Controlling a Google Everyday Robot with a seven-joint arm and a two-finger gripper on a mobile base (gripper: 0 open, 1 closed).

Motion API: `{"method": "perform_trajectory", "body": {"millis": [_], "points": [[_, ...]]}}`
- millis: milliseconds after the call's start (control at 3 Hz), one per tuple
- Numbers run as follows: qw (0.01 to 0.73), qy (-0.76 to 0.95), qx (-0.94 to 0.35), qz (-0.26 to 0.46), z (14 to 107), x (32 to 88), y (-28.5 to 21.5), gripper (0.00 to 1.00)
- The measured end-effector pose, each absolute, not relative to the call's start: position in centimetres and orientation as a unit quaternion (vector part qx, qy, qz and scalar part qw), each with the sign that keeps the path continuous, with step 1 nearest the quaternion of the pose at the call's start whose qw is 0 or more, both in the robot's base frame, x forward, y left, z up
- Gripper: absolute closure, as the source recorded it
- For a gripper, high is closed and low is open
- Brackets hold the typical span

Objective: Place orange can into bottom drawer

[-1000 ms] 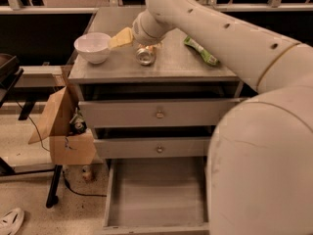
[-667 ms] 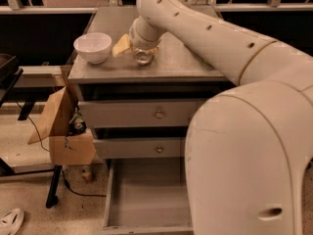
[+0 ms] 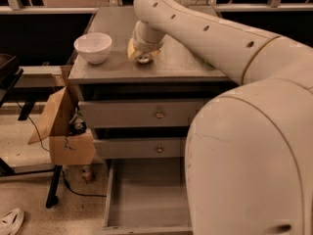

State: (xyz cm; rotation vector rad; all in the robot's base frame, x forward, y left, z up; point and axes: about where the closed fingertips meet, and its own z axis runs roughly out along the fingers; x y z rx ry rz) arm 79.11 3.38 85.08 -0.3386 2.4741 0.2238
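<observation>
The robot's pale arm reaches across the grey cabinet top and bends down at the wrist, so the gripper sits right over the orange can near the middle of the top, a little toward the front edge. Only a small silvery bit of the can shows beneath the wrist. The wrist hides the rest, so I cannot tell whether the gripper is clamped on the can or loose around it. A yellowish gripper finger peeks out at about 10 o'clock from the can, touching or just beside it. The white bowl stands at 9 o'clock from the can, apart from it. Straight down at 6 o'clock, below two shut drawers with round knobs, the bottom drawer is pulled out, its plain grey floor showing. A cardboard box leans against the cabinet's side at 8 o'clock.
</observation>
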Motion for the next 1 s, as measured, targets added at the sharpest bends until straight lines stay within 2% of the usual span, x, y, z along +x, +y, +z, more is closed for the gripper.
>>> {"method": "perform_trajectory", "body": {"millis": [333, 667, 1000], "points": [[0.338, 0.932, -0.114, 0.061, 87.0, 77.0, 0.7, 0.89], [0.368, 0.918, -0.127, 0.072, 89.1, 73.2, -1.8, 1.00], [0.389, 0.900, -0.166, 0.110, 89.8, 68.6, -2.9, 1.00]]}}
